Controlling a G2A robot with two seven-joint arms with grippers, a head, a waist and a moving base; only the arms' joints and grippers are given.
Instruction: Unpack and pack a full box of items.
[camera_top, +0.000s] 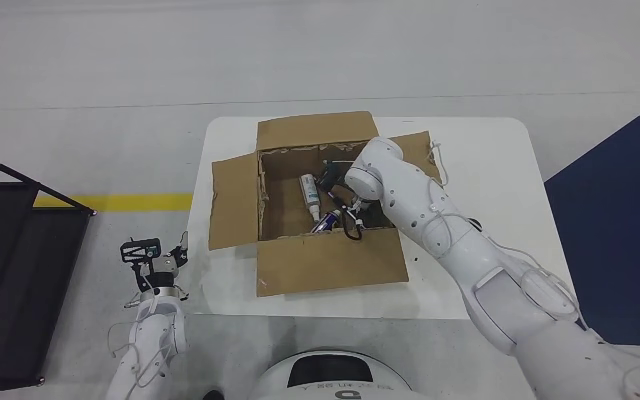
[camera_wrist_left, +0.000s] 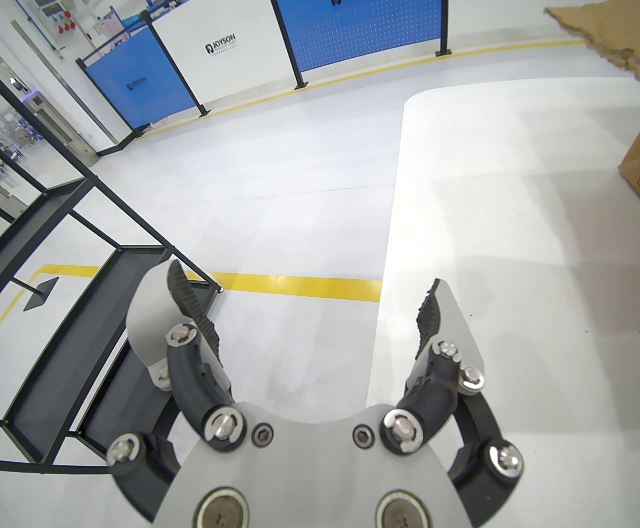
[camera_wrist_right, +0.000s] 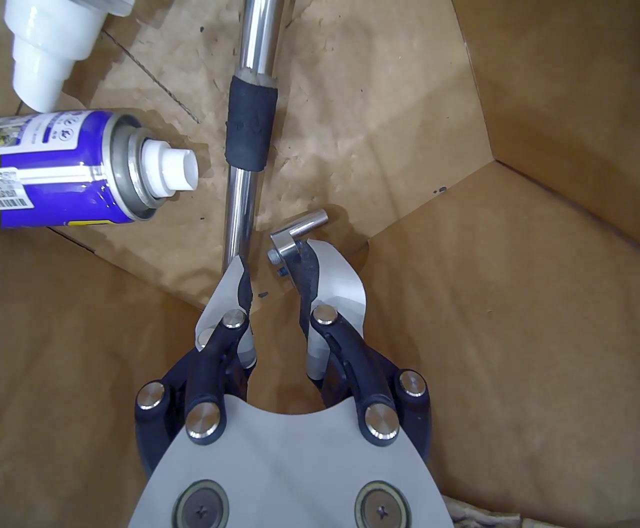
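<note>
On the far left, a black metal rack (camera_top: 25, 270) stands on the grey floor. A yellow line (camera_top: 120, 201) runs along the floor next to it. The left gripper (camera_wrist_left: 305, 295) hangs over the floor, just off the left side of the white table (camera_top: 490, 160). Its two fingers are wide apart, and there is nothing between them.

A brown cardboard box (camera_top: 330, 265) sits on the table. Its flaps are folded out, so the top is open.

Inside the box, toward the left part, a white bottle (camera_top: 310, 194) lies on its side. Just beside it lies a blue spray can (camera_wrist_right: 70, 170) with a white nozzle and no cap. Next to the can lies a shiny metal rod (camera_wrist_right: 242, 200) with a black band wrapped around it. The nozzle is near the rod, with a small gap between them. A small silver metal piece (camera_wrist_right: 297, 230) lies on the bottom of the box, near the end of the rod.

The right gripper (camera_wrist_right: 272, 265) is down inside the box, low over the bottom. Its fingers are a little apart, and bare cardboard shows in the gap. It holds nothing. One fingertip is right by the end of the rod. The other is right against the small silver piece, but I cannot tell if it touches it. The white right arm comes in from the right side of the table and goes over the box's right flap.
</note>
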